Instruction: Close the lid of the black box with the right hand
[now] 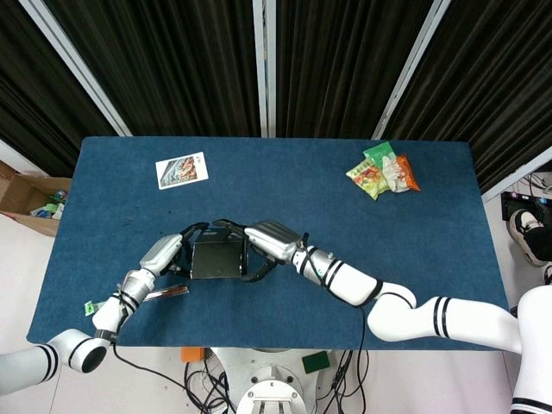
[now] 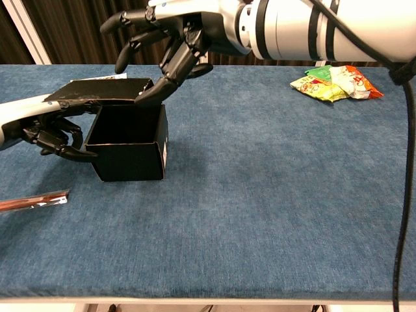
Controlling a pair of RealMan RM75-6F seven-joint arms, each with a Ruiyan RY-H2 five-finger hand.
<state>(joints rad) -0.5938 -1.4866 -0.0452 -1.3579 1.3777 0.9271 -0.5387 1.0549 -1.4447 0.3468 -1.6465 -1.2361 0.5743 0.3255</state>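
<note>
While head view hides gap, chest view shows lid (image 2: 104, 91) ajar, right hand (image 2: 170, 36) fingers (image 2: 153, 91) spread, pressing.

1. Black box (image 2: 130, 162): a small white label sits on its right side wall in the chest view; print on it too small to read.
2. Card (image 1: 182, 170) at the far left of the table, head view: a coloured picture on white; no wording can be made out.
3. Snack packets (image 2: 337, 82) at the far right: green, yellow, orange and red printed wrappers; markings present, none legible in either view.
4. Wrapped stick (image 2: 34, 200) near the front left edge: reddish wrapper; no readable print.
5. Result: no text, brand, number or sign can be read anywhere.
</note>
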